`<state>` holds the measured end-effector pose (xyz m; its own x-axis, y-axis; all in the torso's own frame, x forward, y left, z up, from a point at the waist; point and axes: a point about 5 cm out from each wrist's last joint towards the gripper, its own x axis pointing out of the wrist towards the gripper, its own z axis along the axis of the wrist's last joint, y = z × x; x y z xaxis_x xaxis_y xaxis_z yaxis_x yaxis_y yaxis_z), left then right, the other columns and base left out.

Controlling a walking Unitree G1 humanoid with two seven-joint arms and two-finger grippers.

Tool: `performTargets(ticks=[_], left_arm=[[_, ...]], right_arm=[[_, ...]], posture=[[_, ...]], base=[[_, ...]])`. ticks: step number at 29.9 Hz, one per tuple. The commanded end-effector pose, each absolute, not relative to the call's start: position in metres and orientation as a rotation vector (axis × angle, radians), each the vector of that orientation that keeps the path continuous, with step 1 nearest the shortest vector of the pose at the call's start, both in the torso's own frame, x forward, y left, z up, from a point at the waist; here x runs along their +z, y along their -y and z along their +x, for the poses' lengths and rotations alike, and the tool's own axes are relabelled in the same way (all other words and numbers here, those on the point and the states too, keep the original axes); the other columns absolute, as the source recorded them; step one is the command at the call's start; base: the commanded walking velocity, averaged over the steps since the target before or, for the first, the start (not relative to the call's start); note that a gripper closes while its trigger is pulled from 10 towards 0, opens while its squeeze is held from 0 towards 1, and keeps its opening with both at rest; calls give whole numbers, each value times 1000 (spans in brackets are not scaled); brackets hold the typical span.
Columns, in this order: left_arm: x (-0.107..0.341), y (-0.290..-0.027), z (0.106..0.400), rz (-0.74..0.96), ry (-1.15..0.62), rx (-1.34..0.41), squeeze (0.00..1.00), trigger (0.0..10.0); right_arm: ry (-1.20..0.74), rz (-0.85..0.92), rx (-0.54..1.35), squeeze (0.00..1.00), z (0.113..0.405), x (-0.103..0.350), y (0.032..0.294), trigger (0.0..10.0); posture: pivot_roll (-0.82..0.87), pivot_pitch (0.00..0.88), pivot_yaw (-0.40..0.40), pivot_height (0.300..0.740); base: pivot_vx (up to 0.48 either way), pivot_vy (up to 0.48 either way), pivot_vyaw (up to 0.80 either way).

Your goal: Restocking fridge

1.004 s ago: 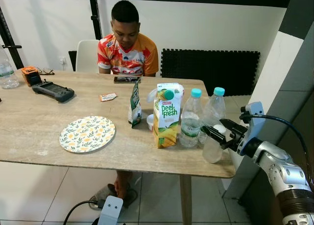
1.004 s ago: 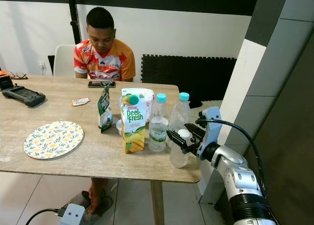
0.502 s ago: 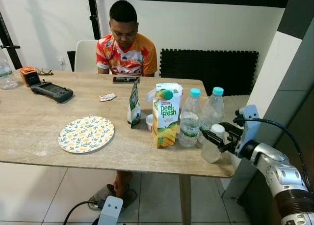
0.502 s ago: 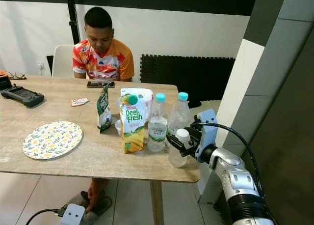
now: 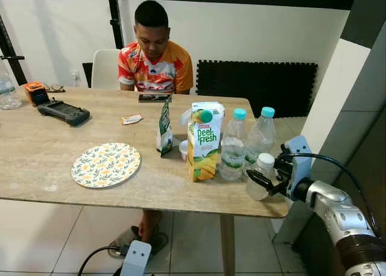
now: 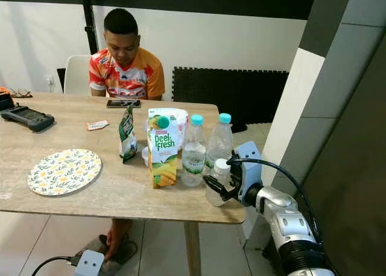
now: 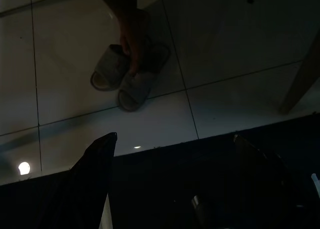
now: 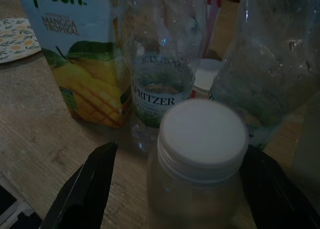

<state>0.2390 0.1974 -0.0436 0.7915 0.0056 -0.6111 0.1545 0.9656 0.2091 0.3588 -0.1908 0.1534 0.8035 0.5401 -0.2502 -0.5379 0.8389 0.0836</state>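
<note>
Right tool point(image 5: 260, 181) at the near right corner of the counter point(image 5: 54, 149), fingers spread, one on each side of a small white-capped jar point(image 5: 260, 176). Pads not seen pressing the jar; grip not yet closed. Jar upright on the counter, just in front of two clear water bottles with teal caps point(image 5: 232, 144) point(image 5: 262, 137). Mango juice carton point(image 5: 204, 141), upright, stands to the left of the bottles, touching or nearly so. Behind it, a white container point(image 5: 212, 110) and a small green pouch point(image 5: 165, 128). Patterned plate point(image 5: 106, 164) lies well to the left. A person in an orange shirt point(image 5: 155, 65) sits at the far side, phone point(image 5: 155, 97) before them. Left tool point(image 7: 170, 189) hangs below, over tiled floor point(image 7: 75, 49) near a pair of slippers point(image 7: 127, 76); fingers apart.
</note>
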Motion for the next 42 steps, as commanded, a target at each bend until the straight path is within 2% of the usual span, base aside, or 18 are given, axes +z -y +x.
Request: performTargets(ticks=[1, 8, 9, 10, 11, 12, 15, 16, 30, 34, 35, 38, 42], left_arm=[[-48, -198, 233, 263, -685, -84, 0, 10000], [-48, -198, 234, 264, -684, -87, 0, 10000], [-48, -198, 234, 264, -684, -87, 0, 10000], [-48, -198, 234, 264, -683, -88, 0, 10000], [-48, -198, 234, 263, -683, -88, 0, 10000], [-48, -198, 234, 263, -683, -88, 0, 10000], [-48, -197, 234, 264, -683, -90, 0, 10000], [-48, -197, 234, 264, -683, -91, 0, 10000], [-48, -197, 233, 269, -687, -95, 0, 10000], [-48, -197, 234, 270, -685, -95, 0, 10000], [-48, -197, 234, 270, -685, -95, 0, 10000], [-48, -197, 234, 271, -683, -96, 0, 10000], [-48, -197, 234, 271, -682, -96, 0, 10000]], right_arm=[[-281, 0, 567, 0, 359, 151, 193, 10000], [-283, 13, 558, 0, 360, 151, 195, 10000], [-284, 18, 555, 0, 360, 151, 195, 9412], [-285, 20, 553, 0, 360, 151, 196, 7765], [-287, 19, 551, 0, 360, 150, 196, 5373], [-287, 19, 551, 0, 360, 150, 196, 5373], [-293, 20, 549, 0, 360, 149, 197, 1765], [-293, 21, 549, 0, 360, 149, 197, 0], [-289, 53, 565, 0, 360, 150, 196, 0], [-188, 241, 747, 0, 352, 170, 185, 0], [-188, 241, 747, 0, 352, 170, 185, 0], [-113, 380, 1023, 0, 331, 189, 171, 0], [-124, 408, 1167, 0, 317, 191, 164, 0]], posture=[[-48, 41, -58, 740], [-49, 41, -58, 740], [-49, 41, -58, 740], [-49, 41, -58, 740], [-49, 41, -58, 740], [-49, 41, -58, 740], [-49, 41, -58, 740], [-49, 41, -58, 740], [-48, 41, -61, 740], [-47, 40, -61, 740], [-47, 40, -61, 740], [-49, 40, -61, 740], [-49, 40, -61, 740]], base=[[0, 0, 0], [0, 0, 0], [0, 0, 0], [0, 0, 0], [0, 0, 0], [0, 0, 0], [0, 0, 0], [0, 0, 0], [0, 0, 0], [0, 0, 0], [0, 0, 0], [0, 0, 0], [0, 0, 0]])
